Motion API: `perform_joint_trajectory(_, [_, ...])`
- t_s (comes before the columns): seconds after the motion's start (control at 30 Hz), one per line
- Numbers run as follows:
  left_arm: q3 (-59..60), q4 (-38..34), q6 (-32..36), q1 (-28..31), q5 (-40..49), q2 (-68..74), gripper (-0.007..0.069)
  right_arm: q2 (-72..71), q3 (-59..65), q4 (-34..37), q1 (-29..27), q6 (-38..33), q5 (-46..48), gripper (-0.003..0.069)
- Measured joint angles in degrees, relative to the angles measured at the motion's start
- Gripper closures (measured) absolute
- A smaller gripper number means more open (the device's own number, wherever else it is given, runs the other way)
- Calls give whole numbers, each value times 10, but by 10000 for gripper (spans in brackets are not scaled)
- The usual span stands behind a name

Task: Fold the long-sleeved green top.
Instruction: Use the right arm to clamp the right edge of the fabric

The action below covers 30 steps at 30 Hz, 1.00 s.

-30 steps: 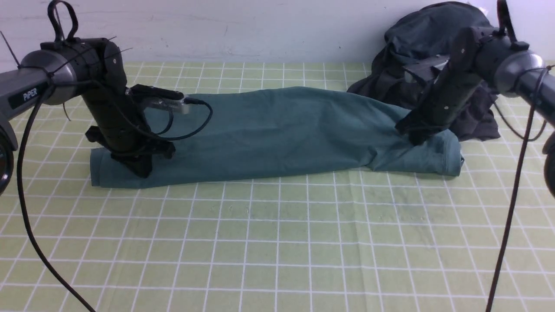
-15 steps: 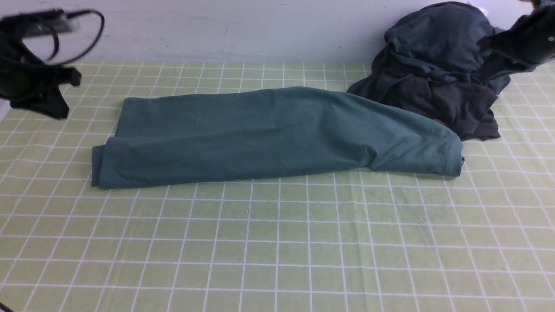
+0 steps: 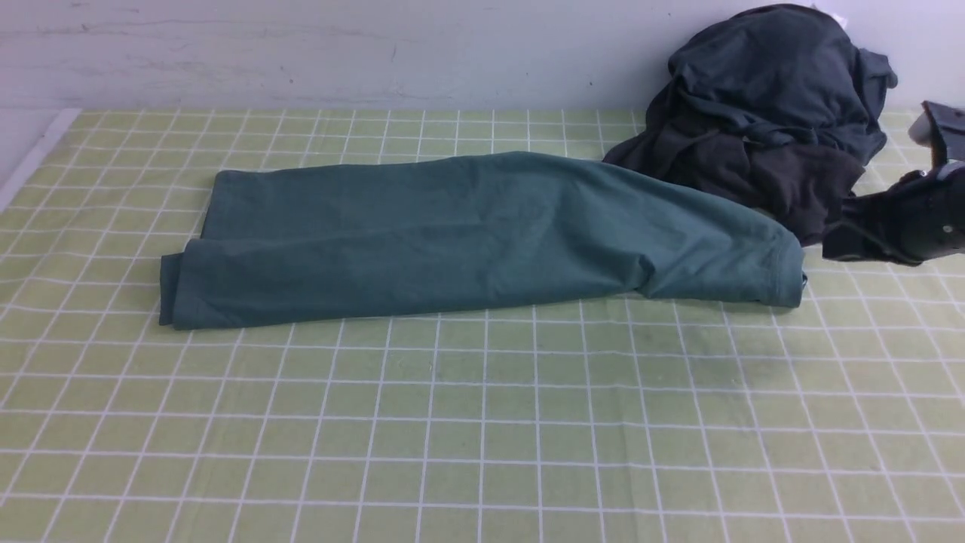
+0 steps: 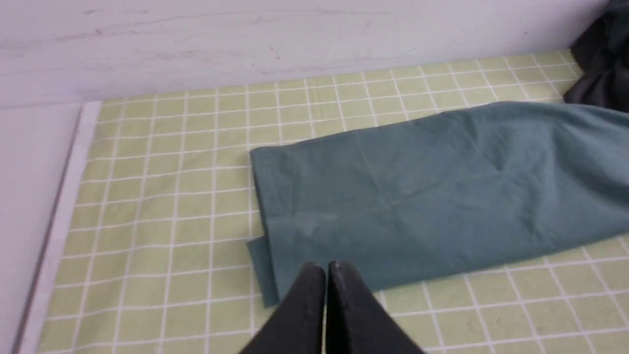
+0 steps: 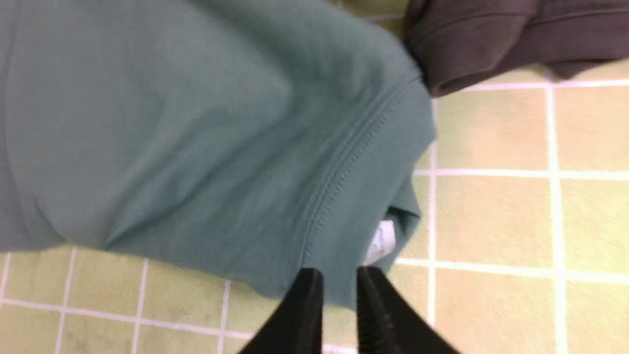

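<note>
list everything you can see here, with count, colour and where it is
green long-sleeved top: one, teal green, folded into a long band across the middle of the cloth
neck label: one, white, peeking out of the collar at the top's right end
heap of garments: one pile, dark charcoal grey, far right, against the wall
checked tablecloth: one, yellow-green with white lines, covering the table
wall: one, pale grey-white, behind the table
left gripper: one, black, jaws shut and empty, raised high above the table
right gripper: one, black, jaws slightly apart and empty, by the collar end
</note>
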Motion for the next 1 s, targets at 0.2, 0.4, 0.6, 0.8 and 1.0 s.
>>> perform_joint_trajectory(0.2, [163, 10, -13, 0, -68, -185, 627, 97, -126, -100, 20, 129, 82, 277])
perform_joint_trajectory(0.4, [238, 28, -37, 0, -39, -287, 627, 175, -247, -196, 36, 273, 169, 139])
perform_joint_trajectory(0.6, [263, 40, -41, 0, -19, -270, 627, 220, -313, -211, 71, 294, 214, 233])
perform_joint_trajectory(0.8, [265, 41, -43, 0, -28, -232, 627, 235, -371, -211, 83, 285, 269, 566])
perform_joint_trajectory(1.0, [265, 41, -41, 0, -52, -219, 627, 206, -446, -238, 82, 260, 288, 645])
